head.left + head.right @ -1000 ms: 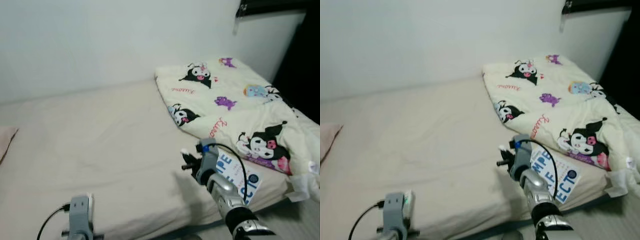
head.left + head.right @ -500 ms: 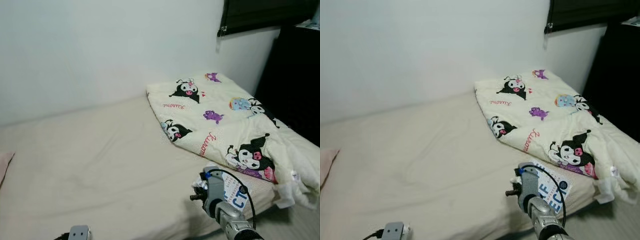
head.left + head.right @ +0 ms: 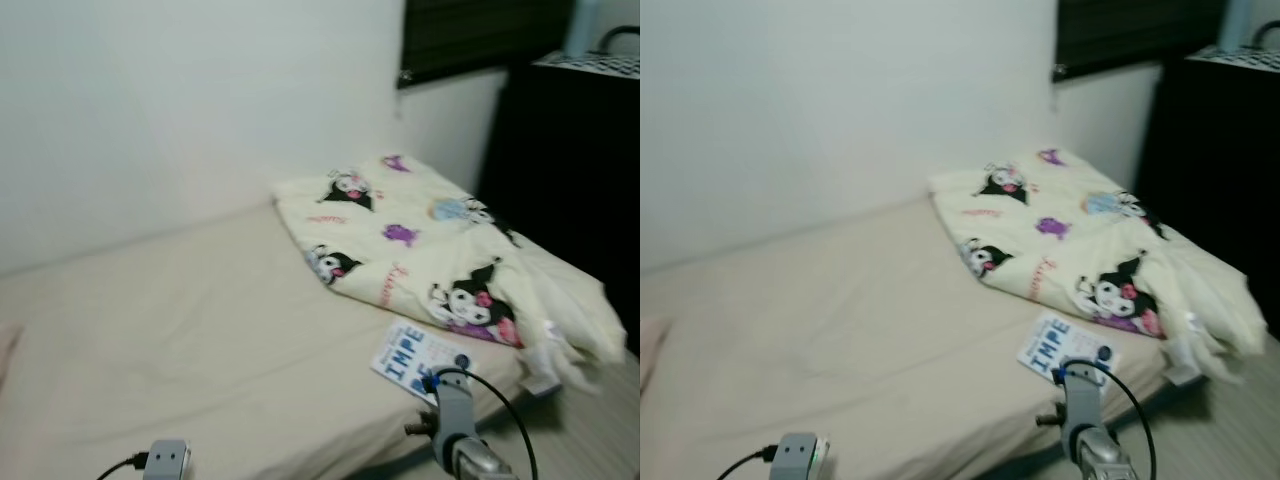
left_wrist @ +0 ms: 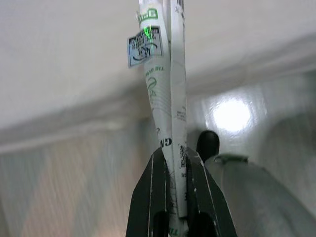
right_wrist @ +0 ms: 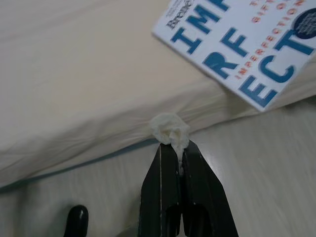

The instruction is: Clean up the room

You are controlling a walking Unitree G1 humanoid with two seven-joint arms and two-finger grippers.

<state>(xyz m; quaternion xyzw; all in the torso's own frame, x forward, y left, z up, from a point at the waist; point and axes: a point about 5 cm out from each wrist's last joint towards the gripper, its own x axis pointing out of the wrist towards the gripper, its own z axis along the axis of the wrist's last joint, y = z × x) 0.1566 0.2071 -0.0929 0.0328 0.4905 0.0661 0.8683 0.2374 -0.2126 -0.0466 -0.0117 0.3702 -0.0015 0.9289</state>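
Note:
My right gripper is shut on a crumpled white tissue wad, held just off the bed's front edge above the floor. My left gripper is shut on a long, thin white wrapper with green print, low beside the bed. A white book with blue letters lies flat on the beige sheet near the front edge, just beyond my right wrist. My left wrist shows at the bottom left.
The bed spans the view against a white wall. A cream cartoon-print blanket lies folded on its right end, drooping over the corner. A tall dark cabinet stands at the right. Pale wood floor runs along the bed's front.
The camera has swung right and pulled back, bringing the dark cabinet into view. My right arm has come down from over the mattress to the bed's front edge, so the book lies partly uncovered.

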